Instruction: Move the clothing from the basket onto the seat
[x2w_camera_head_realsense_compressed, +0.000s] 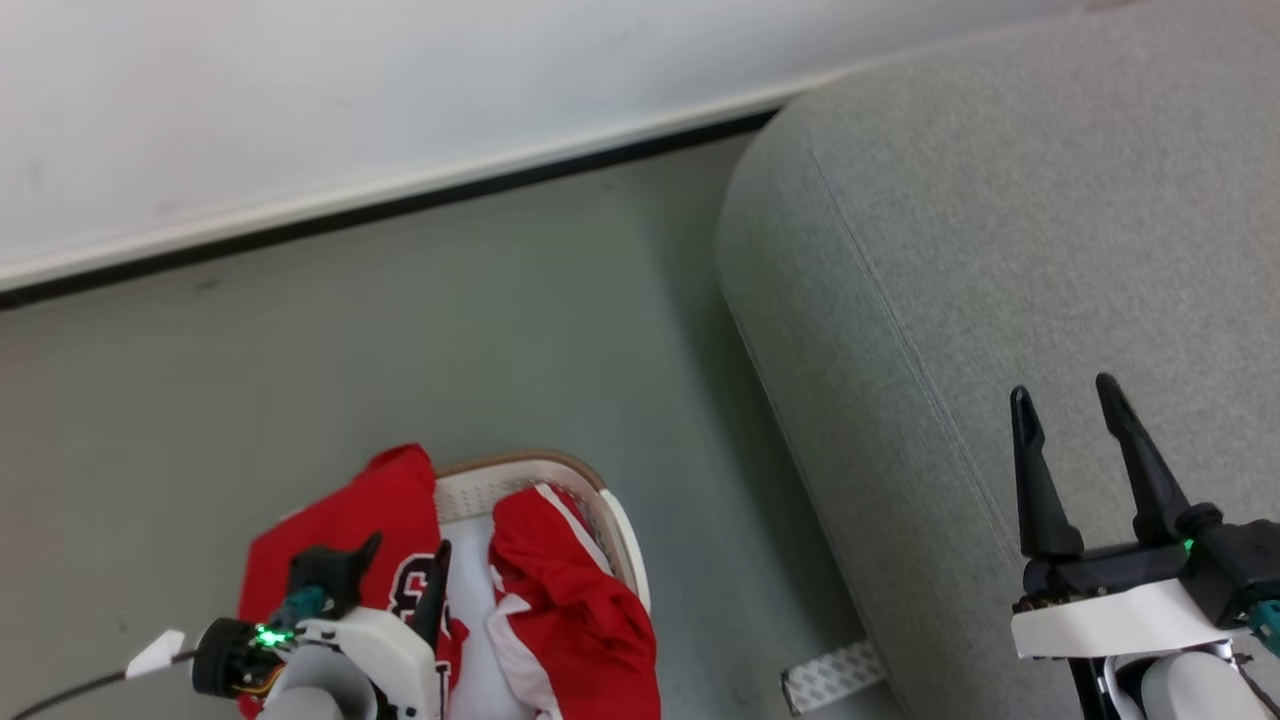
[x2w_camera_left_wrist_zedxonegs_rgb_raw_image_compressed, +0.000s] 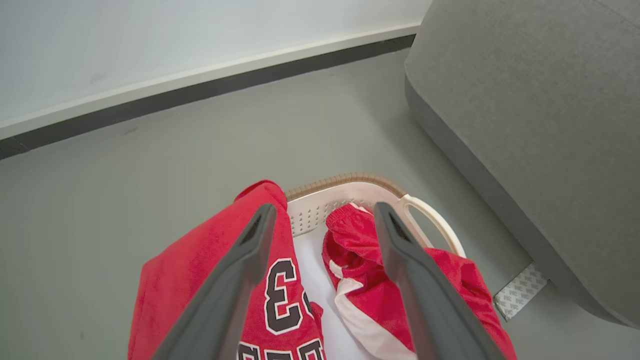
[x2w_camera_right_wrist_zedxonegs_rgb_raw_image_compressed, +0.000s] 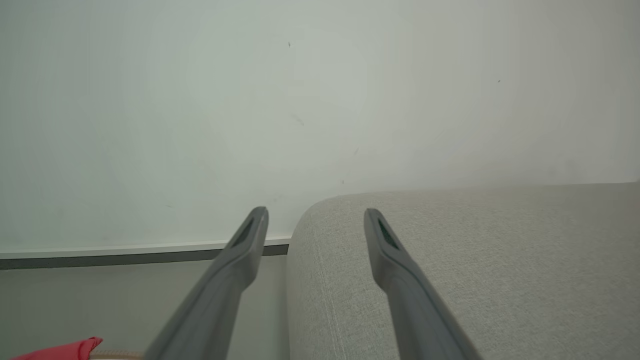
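Observation:
The cream basket (x2w_camera_head_realsense_compressed: 520, 468) stands on the floor left of the grey seat (x2w_camera_head_realsense_compressed: 1000, 250). A red jersey (x2w_camera_head_realsense_compressed: 340, 530) with black numbers hangs over the basket's left rim. A second red garment with white trim (x2w_camera_head_realsense_compressed: 570, 590) lies inside, against the right wall. My left gripper (x2w_camera_head_realsense_compressed: 405, 552) hovers open just above the jersey and holds nothing. In the left wrist view the left gripper (x2w_camera_left_wrist_zedxonegs_rgb_raw_image_compressed: 325, 207) straddles the gap between the jersey (x2w_camera_left_wrist_zedxonegs_rgb_raw_image_compressed: 175, 280) and the other garment (x2w_camera_left_wrist_zedxonegs_rgb_raw_image_compressed: 350, 235). My right gripper (x2w_camera_head_realsense_compressed: 1062, 390) hangs open and empty over the seat's near edge (x2w_camera_right_wrist_zedxonegs_rgb_raw_image_compressed: 475, 275).
A white wall with a dark baseboard (x2w_camera_head_realsense_compressed: 400, 205) runs behind the grey floor. A pale patterned strip (x2w_camera_head_realsense_compressed: 830, 675) lies on the floor between basket and seat. Bare floor lies left of and beyond the basket.

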